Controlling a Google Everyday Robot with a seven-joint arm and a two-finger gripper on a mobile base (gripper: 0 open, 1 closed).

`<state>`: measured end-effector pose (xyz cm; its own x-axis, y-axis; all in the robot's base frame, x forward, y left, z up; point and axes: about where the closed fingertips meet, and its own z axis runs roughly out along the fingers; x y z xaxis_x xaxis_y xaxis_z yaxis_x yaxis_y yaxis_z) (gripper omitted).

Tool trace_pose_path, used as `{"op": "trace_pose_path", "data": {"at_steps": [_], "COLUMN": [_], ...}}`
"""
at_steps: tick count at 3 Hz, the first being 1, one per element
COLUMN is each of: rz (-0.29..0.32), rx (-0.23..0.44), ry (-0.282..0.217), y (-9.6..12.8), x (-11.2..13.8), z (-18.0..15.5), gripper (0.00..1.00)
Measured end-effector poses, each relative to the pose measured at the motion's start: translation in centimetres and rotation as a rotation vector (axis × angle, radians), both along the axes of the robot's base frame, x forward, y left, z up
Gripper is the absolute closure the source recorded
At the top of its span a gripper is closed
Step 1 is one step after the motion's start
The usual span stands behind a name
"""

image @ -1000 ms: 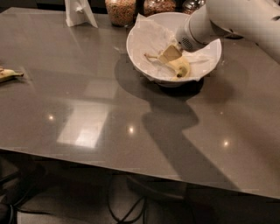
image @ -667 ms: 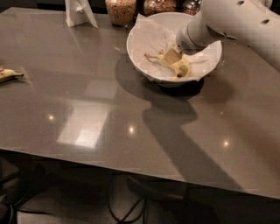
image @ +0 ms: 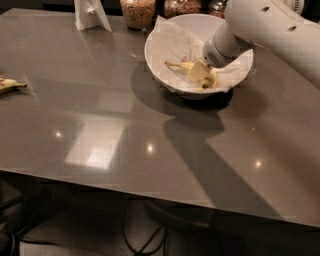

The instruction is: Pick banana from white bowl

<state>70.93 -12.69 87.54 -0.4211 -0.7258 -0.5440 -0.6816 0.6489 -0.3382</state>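
Note:
The white bowl (image: 150,50) stands at the back right of the grey table, lined with crumpled white paper (image: 172,42). The small yellow banana (image: 186,65) lies in it, with its thin stem pointing left. My gripper (image: 200,75) reaches down into the bowl from the upper right, on the white arm (image: 265,25). It sits right at the middle of the banana and hides part of it. The banana's right end shows below the gripper, resting on the paper.
A pale banana piece (image: 10,85) with a dark end lies at the table's left edge. Glass jars of grains (image: 137,12) and a white folded stand (image: 90,15) line the back edge. The table's front edge (image: 150,187) runs across the lower view.
The arm has shifted slightly over the bowl. The gripper stays at the banana, which lies in the same spot in the bowl.

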Motion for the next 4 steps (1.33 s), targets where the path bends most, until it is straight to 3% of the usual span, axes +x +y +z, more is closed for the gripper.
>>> {"op": "trace_pose_path", "data": {"at_steps": [2,4], "rz": [-0.050,-0.045], "rx": [-0.013,-0.009], "ry": [0.063,0.049], "y": [-1.1,-0.3], "x": [-0.6,-0.8], "z": [-1.5,-0.4], "gripper": [0.56,0.96]}}
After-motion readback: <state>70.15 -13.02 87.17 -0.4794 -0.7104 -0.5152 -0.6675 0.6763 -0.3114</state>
